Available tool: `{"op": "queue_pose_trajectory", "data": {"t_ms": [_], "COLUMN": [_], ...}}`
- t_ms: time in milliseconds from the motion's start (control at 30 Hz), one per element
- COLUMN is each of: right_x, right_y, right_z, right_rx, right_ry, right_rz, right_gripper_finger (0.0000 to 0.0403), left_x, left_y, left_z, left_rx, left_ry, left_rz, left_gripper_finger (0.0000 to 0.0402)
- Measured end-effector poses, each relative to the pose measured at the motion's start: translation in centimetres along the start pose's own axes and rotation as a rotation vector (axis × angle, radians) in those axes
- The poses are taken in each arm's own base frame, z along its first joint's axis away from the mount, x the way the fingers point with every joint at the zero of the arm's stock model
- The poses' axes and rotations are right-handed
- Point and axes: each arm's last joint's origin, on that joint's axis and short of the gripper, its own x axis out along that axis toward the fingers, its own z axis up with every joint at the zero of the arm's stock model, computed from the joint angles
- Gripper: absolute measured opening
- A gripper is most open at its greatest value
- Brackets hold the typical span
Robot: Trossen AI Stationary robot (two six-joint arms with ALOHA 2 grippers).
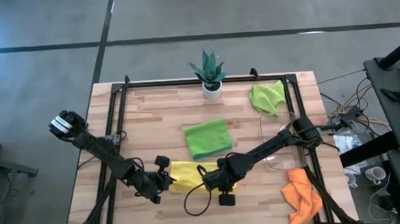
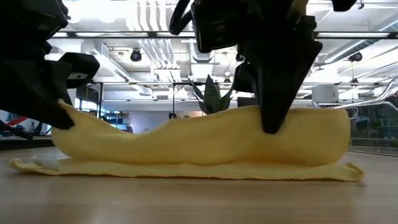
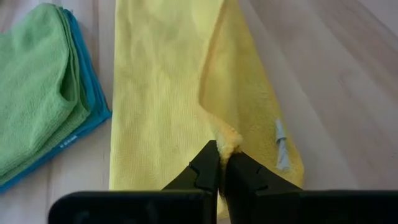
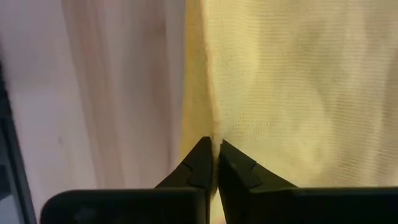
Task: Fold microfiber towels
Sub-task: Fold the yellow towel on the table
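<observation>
The yellow towel (image 1: 187, 176) lies at the near edge of the table (image 1: 152, 121), in the middle. The left gripper (image 3: 223, 163) pinches its left corner tight. The right gripper (image 4: 216, 151) pinches the towel's near edge tight too. I think they are folding it in half. Both should move together, keep the cloth flat, and match the edges before letting go.

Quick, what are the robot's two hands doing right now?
Left gripper: shut on the yellow towel.
Right gripper: shut on the same yellow towel.
</observation>
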Motion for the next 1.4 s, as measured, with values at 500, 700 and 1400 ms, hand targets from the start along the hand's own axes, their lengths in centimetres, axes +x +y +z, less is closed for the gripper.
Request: {"op": "queue_pose_trajectory", "data": {"t_ms": [500,700,1400], "right_x": [0.3,2.4,2.0], "right_y": [0.5,-0.3,-0.1], "right_z": [-0.2,-1.1,-2.8], "right_rx": [-0.004,-0.016,-0.093], "right_ry": [-0.053,0.057,0.094], "right_rz": [-0.091,-0.169,-0.223], "right_gripper_finger": [0.0161,0.0180,0.0180], "left_x": [0.1,-0.2,4.7], "left_y": [-0.3,-0.7,0.6], "left_z": [0.1,0.4,-1.1], "left_rx": [-0.013,-0.026,-0.144], "left_ry": [0.004,-0.004,0.072], "left_rz": [-0.073,-0.123,0.200], "left_gripper_finger": [0.0005,0.0069,0.0171]}}
